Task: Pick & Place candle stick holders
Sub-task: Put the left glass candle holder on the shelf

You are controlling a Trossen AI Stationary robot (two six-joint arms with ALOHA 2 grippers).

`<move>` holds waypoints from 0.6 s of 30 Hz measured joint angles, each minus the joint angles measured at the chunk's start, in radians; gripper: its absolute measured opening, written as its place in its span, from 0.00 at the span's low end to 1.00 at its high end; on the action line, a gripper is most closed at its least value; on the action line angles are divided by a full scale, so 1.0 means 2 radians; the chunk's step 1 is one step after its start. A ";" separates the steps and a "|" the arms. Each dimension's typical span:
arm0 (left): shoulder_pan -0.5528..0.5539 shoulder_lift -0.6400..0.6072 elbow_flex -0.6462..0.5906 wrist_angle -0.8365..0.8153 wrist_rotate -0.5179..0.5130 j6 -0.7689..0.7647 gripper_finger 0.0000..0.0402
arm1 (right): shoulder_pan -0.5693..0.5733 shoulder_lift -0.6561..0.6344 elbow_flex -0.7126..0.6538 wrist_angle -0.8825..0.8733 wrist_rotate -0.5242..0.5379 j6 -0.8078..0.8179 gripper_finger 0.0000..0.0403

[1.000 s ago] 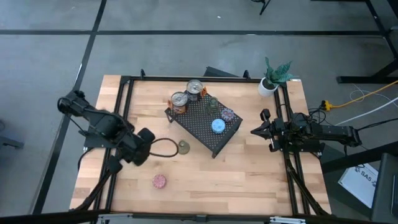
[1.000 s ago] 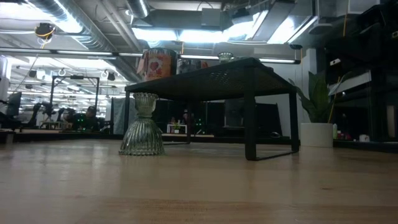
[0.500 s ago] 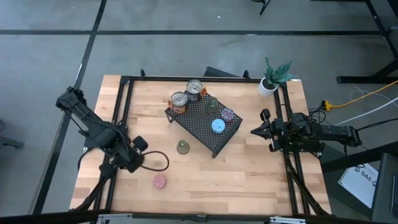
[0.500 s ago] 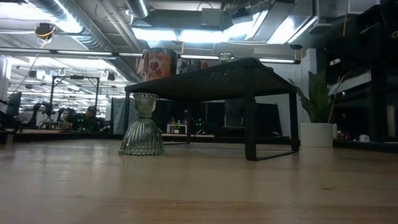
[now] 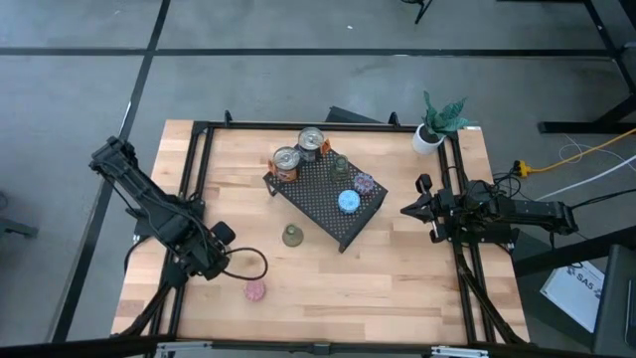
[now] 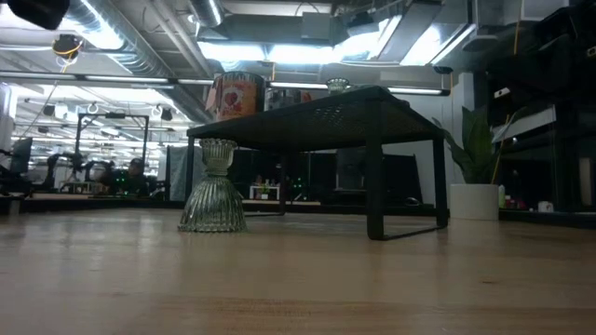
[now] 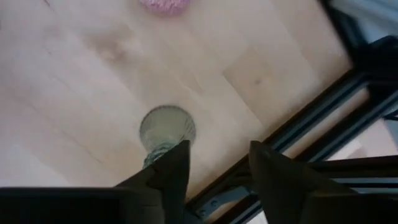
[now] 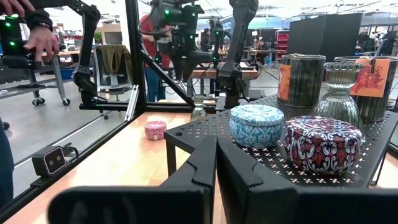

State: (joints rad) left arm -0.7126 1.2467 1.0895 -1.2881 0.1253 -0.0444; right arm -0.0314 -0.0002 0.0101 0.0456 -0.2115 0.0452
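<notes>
The left gripper [image 5: 221,261] hangs fingers apart beside the black rack [image 5: 316,204], to the left of the green glass holder [image 5: 293,236] and pink holder [image 5: 255,289]. The right gripper [image 5: 409,210], fingers together, waits beyond the rack, which carries the blue holder [image 5: 348,202] and purple holder [image 5: 365,184].

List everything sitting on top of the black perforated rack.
On the black rack: two tins at its far-left end, a clear glass holder, a purple patterned holder and a blue holder. What lies beneath the rack is hidden from above.
</notes>
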 joint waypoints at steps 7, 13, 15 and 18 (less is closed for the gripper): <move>0.000 -0.011 -0.030 0.007 -0.042 -0.023 0.58 | 0.000 0.000 0.000 0.000 0.000 0.000 0.04; 0.001 -0.011 -0.053 0.029 -0.041 -0.058 0.71 | 0.000 0.000 0.000 0.000 0.000 0.000 0.04; 0.001 -0.011 -0.062 0.030 -0.041 -0.074 0.74 | 0.000 0.000 0.000 0.000 0.000 0.000 0.04; 0.003 -0.011 -0.069 0.026 -0.041 -0.080 0.78 | 0.000 0.000 0.000 0.000 0.000 0.000 0.04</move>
State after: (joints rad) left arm -0.7070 1.2247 0.9520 -1.2355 0.0437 -0.2053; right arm -0.0313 -0.0002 0.0101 0.0454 -0.2118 0.0450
